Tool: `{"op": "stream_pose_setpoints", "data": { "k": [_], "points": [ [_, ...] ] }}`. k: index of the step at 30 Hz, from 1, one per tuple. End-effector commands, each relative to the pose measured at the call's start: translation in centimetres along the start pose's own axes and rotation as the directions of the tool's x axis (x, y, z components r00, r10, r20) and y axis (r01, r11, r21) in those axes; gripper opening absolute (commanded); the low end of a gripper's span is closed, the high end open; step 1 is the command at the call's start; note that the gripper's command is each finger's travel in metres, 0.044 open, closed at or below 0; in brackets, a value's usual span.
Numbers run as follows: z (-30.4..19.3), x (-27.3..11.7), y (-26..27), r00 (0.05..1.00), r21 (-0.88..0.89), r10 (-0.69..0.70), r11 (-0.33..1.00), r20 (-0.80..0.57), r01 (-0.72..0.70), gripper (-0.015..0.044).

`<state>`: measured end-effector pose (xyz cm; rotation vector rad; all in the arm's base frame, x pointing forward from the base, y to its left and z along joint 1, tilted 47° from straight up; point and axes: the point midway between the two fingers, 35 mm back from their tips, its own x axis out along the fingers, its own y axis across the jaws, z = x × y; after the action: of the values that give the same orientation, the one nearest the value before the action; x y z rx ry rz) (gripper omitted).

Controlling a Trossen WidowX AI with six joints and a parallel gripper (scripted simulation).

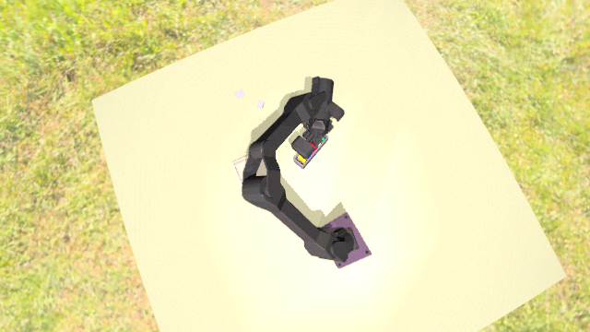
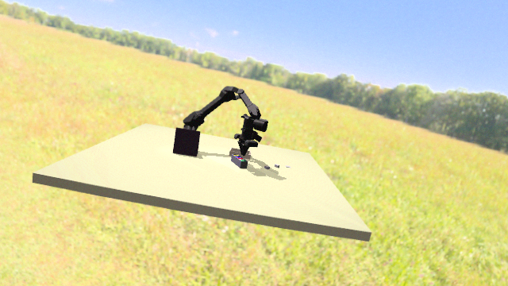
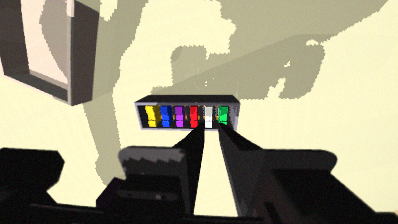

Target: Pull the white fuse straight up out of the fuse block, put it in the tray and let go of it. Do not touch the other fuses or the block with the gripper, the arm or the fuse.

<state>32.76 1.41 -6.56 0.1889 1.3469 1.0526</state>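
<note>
matte black jointed arm (image 1: 272,152) on a purple base plate (image 1: 357,240).

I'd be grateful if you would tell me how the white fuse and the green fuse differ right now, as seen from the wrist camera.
The white fuse sits second from the right end of the fuse block; the green fuse sits at the very end. The narrowed gripper lines up its gap with the white fuse, while the green one lies just outside the right finger. Both stand seated in the block, side by side, alike in size.
</note>
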Motion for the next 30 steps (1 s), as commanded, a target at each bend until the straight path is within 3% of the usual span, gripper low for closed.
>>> {"op": "stream_pose_setpoints", "data": {
  "k": [1,30],
  "points": [
    [0.0,0.6,0.1,1.0,0.003,0.005,1.0,-0.001,-0.005,0.0071],
    [-0.1,2.5,0.2,1.0,0.003,0.006,1.0,0.0,-0.006,0.0071]
  ]
}}
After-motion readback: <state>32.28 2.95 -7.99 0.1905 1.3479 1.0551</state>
